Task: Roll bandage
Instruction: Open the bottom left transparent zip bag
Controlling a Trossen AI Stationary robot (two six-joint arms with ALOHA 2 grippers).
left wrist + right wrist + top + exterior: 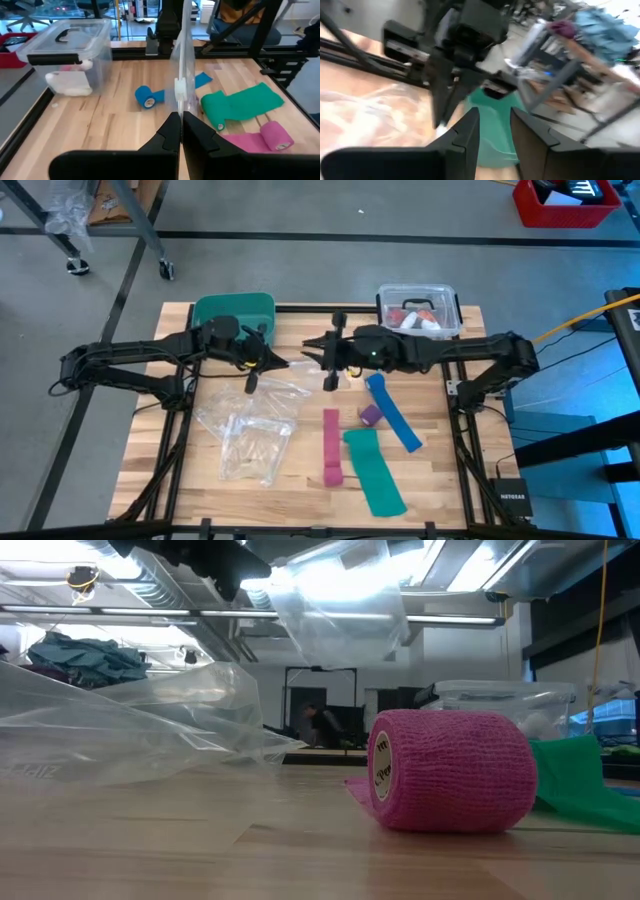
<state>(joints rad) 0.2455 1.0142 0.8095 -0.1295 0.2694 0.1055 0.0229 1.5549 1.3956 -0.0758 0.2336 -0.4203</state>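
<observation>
The bandage, a small purple roll, lies on the table between the pink strip and the blue strip; no gripper touches it. Above the table's far middle, my left gripper is shut on a clear plastic bag. My right gripper faces it from the right, open, with nothing between its fingers. Both stand well on the far side of the bandage, which the wrist views do not show. My left gripper pinches an edge of the clear plastic bag between its two shut fingers, just below the bag's white zip strip. The fingers reach in nearly level from the table's left. The plastic stands up past the fingertips; more clear plastic lies on the table below.
A pink roll lies at the near end of the pink strip. A green bandage is spread at the near right. A blue roll shows in the left wrist view. A clear lidded box and a green bin stand at the far edge.
</observation>
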